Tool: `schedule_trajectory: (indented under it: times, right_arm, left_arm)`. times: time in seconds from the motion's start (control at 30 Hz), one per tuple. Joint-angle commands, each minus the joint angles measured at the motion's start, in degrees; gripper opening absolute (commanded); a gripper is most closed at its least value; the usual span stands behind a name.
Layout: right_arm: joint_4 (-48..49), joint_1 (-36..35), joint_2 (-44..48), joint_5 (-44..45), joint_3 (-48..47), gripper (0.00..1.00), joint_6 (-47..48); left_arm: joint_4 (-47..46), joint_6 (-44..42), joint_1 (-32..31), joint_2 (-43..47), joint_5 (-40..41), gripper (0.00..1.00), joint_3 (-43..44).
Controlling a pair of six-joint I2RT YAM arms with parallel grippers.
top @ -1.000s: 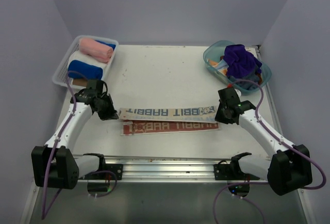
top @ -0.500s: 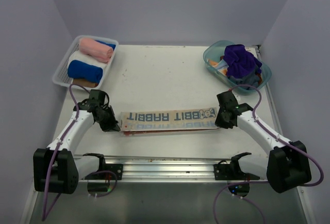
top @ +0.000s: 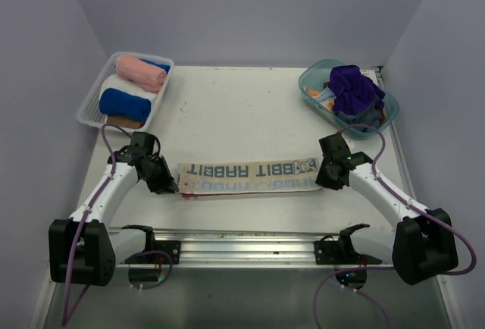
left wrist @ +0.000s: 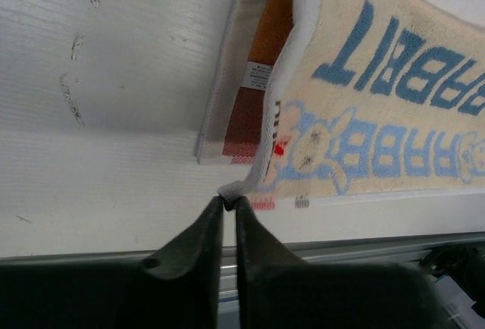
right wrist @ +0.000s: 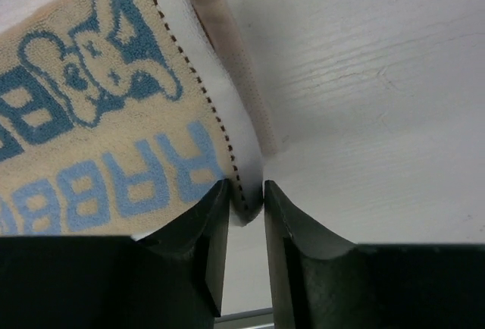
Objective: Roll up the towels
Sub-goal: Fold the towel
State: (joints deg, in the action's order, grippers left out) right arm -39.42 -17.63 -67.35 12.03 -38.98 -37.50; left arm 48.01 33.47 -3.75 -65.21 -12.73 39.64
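Note:
The cream and light-blue RABBIT towel (top: pixel 246 177) lies folded lengthwise into a long strip across the near middle of the table. My left gripper (top: pixel 168 186) is just starting to open at its left near corner (left wrist: pixel 229 190), where the orange underside shows in the fold. My right gripper (top: pixel 324 180) is opening at its right near corner (right wrist: pixel 246 202), the white hem between the jaws. A pink towel (top: pixel 140 72), a white one (top: pixel 125 86) and a royal blue one (top: pixel 124 103) lie rolled in the mesh basket. A purple towel (top: pixel 355 89) sits bunched in the teal tub.
The white mesh basket (top: pixel 88 104) stands at the back left and the clear teal tub (top: pixel 311 89) at the back right. A metal rail (top: pixel 242 242) runs along the near edge. Purple walls close in the table on three sides.
Both grippers have drawn the towel's far edge toward me and laid it over the near half, folding the towel into a narrower strip. Since half a second ago little has moved.

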Motion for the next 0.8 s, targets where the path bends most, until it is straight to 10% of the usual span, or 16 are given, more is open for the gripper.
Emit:
schedule_trajectory:
  times: [0.0,0.07,0.2,0.43,0.77]
  right_arm:
    - [-1.18,0.14,2.57,1.68,-1.09,0.31,-0.03]
    - [-2.76,0.22,3.45,2.20,-3.11,0.53,0.58]
    - [-4.70,0.05,4.86,4.05,-6.89,0.62,1.72]
    - [1.79,-1.01,-2.86,0.98,-10.85,0.10,2.51]
    - [7.77,0.13,-22.28,2.03,-18.23,0.02,6.29]
  left_arm:
    - [-1.08,0.36,0.50,1.23,-1.24,0.23,0.70]
    - [-0.46,0.28,0.50,1.40,0.33,0.39,3.67]
    - [-0.81,-0.25,0.41,0.97,2.36,0.41,9.66]
    - [-7.22,3.34,-8.28,-7.99,1.58,0.32,13.01]
    - [-15.75,3.00,-9.87,-21.09,5.25,0.27,13.89]
